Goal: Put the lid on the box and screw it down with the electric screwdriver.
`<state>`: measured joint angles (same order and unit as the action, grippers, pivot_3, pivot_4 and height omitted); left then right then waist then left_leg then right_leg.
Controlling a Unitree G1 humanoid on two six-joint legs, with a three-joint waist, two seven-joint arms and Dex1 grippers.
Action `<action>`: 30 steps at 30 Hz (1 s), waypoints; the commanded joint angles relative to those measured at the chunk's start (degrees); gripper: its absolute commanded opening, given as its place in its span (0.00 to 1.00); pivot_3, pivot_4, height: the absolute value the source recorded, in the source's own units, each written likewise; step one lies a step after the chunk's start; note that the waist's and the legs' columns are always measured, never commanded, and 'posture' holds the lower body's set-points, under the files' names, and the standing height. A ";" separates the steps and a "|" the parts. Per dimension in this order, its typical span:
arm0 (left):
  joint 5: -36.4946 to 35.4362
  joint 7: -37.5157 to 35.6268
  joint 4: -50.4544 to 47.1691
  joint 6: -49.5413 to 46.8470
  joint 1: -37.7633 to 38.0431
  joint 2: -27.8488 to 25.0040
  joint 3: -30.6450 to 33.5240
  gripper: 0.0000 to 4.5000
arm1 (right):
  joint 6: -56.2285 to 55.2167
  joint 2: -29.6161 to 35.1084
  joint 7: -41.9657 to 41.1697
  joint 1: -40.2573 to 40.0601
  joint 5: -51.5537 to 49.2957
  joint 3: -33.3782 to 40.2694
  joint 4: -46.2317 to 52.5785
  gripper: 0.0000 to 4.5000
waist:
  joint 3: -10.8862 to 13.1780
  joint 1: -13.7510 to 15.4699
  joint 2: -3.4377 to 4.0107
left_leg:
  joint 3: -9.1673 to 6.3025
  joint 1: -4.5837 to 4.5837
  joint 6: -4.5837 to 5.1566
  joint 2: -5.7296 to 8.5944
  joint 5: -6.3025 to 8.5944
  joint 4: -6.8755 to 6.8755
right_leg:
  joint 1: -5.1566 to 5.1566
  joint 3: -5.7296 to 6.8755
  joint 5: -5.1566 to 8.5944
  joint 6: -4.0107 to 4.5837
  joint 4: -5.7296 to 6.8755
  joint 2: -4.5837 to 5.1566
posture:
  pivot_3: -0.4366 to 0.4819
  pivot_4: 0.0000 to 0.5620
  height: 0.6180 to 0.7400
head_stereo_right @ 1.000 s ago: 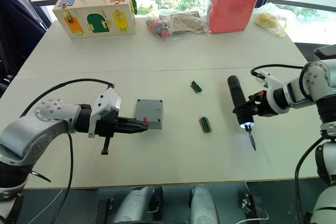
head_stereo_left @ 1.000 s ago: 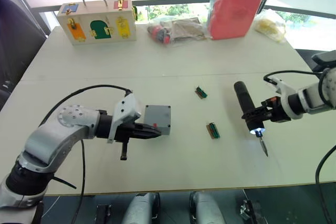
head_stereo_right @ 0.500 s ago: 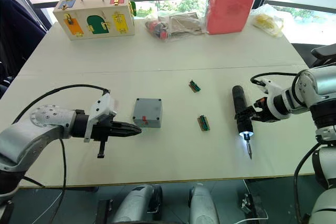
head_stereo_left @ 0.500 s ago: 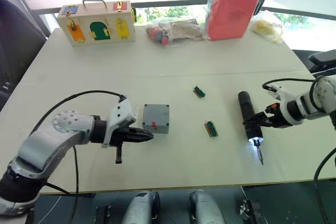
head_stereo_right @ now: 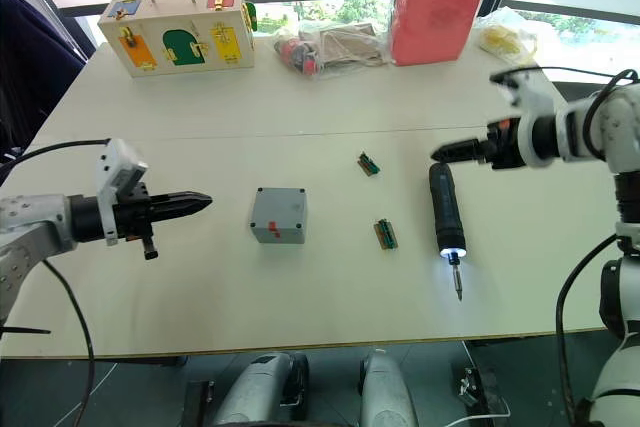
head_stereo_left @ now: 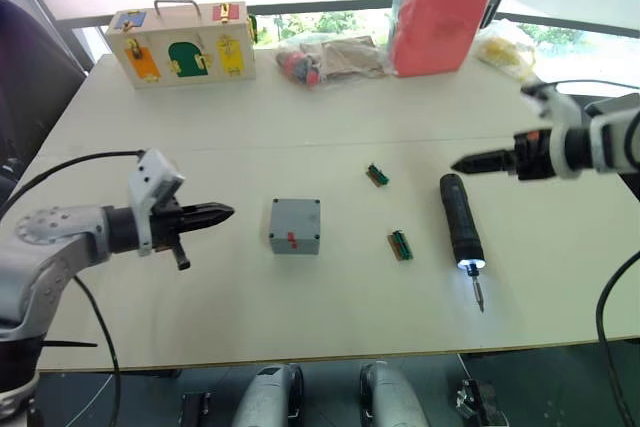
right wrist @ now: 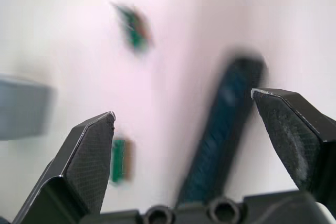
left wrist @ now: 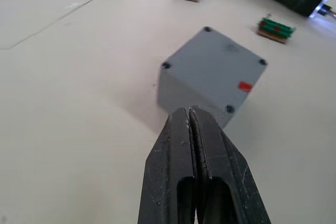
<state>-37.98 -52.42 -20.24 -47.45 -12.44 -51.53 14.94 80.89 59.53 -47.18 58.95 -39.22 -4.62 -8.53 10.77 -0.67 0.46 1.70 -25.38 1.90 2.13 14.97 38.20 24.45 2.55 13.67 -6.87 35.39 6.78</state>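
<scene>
Both claws withdrew: left claw (head_stereo_left: pixel 222 212) clenched, right claw (right wrist: pixel 191 129) released; one electric screwdriver (head_stereo_left: pixel 459 222), two green blocks (head_stereo_left: pixel 401 245).

Head stereo pair: high, facing forward and down over the whole table (head_stereo_left: pixel 330 127); both eyes share the same scene. Left wrist camera: low and close, looking along the left hand (left wrist: pixel 194 116) at the box (left wrist: pixel 210 74) just ahead of it. Right wrist camera: looks past the right hand (right wrist: pixel 184 124) down at the electric screwdriver (right wrist: pixel 223 129). All views share box and screwdriver.
</scene>
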 commanded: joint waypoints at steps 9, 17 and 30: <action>10.88 11.13 6.85 4.43 -4.92 12.77 -13.82 0.00 | -28.31 -12.35 -1.15 -25.23 10.53 -14.85 34.26 0.99 | -0.22 1.50 -0.46 | -0.07 -0.08 0.08 0.17 0.04 0.50 | -0.15 -0.01 -0.08 -0.06 0.27 0.09 | 0.48 0.27 1.00; 13.18 8.57 9.12 6.54 -8.64 15.49 -19.04 0.00 | -28.47 -20.03 1.55 -25.61 14.89 -18.95 31.76 0.99 | -0.28 1.35 -0.54 | -0.06 0.00 0.14 0.12 0.09 0.83 | -0.16 -0.12 -0.06 -0.05 0.53 0.06 | 0.48 0.27 1.00; 24.35 1.08 32.40 20.26 -22.91 20.17 -27.33 0.00 | -20.11 -24.16 1.31 -25.78 11.50 -19.03 39.09 0.99 | -0.28 1.35 -0.55 | -0.02 0.00 0.18 0.16 0.10 0.90 | -0.20 -0.11 -0.06 -0.06 0.67 0.04 | 0.48 0.27 1.00</action>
<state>-15.14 -50.88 10.95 -29.44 -34.35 -30.85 -12.71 59.84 35.33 -46.34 32.62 -26.90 -25.03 27.92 10.49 0.67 -0.09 1.68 -25.38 2.08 2.27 15.07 39.10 24.25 2.44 13.61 -6.93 36.09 6.81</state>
